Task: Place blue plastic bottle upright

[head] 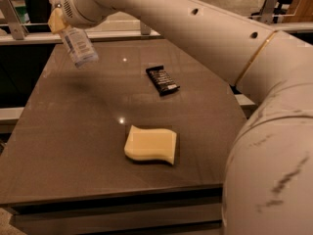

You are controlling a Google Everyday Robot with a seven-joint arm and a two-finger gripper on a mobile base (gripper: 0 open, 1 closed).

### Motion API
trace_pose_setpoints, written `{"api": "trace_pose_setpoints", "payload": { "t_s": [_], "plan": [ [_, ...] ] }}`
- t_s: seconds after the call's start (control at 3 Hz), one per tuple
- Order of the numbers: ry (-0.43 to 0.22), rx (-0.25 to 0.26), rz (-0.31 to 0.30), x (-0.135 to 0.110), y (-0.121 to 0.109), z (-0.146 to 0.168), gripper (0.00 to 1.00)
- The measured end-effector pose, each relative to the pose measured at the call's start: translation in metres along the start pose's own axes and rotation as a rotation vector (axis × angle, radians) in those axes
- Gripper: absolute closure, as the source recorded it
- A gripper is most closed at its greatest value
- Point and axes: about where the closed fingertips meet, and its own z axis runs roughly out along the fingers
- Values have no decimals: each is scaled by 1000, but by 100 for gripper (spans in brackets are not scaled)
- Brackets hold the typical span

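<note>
Camera view, entry one: your arm (195,38) reaches from the lower right up and across to the far left corner of the table (73,146), where the gripper (59,14) is clamped around the middle of the water bottle (78,45). Entry two: the water bottle hangs above that corner, off the tabletop and tilted, with its white cap up-left and its base down-right. Entry three: the black bar (163,80) and yellow sponge (150,144) lie on the table, well apart from it.
</note>
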Motion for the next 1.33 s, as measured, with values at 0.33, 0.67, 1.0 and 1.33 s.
{"api": "trace_pose_setpoints", "payload": {
  "t_s": [0.33, 0.67, 1.0, 1.33],
  "plan": [
    [49, 76, -72, 3, -11, -6, 100],
    [77, 141, -124, -2, -16, -15, 100],
    [101, 206, -169, -13, -16, -25, 100],
    [138, 285, -203, -25, -14, -33, 100]
  ]
}}
